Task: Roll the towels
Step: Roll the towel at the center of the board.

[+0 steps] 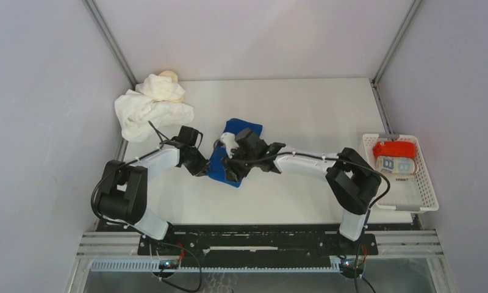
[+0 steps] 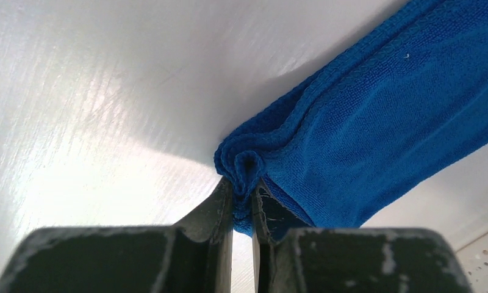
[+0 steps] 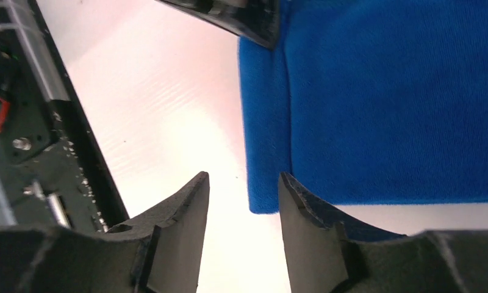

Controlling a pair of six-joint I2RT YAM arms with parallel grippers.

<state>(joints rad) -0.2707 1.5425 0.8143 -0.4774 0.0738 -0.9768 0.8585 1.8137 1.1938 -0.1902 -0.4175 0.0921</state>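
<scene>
At the middle of the tabletop [image 1: 302,201] the left gripper [image 2: 243,187] has its jaws clenched on a bunched corner of the royal blue towel [image 2: 376,110]; the right gripper [image 3: 243,180] has its jaws released, grasping nothing, with another corner of that towel lying just beyond their tips; from above, the towel lies flat and folded between the two grippers, not yet a roll.

Judging by this, the step in hand is setting up the blue towel for rolling; the next move calls for the right jaws to close on the free corner, so both ends turn over evenly.

At the right, the white basket [image 1: 406,194] holds a rolled red towel [image 1: 395,148] and a rolled light-blue patterned towel [image 1: 395,165]; at the far left, well apart, lies a heap of white and cream towels [image 1: 153,107], unrolled.
</scene>
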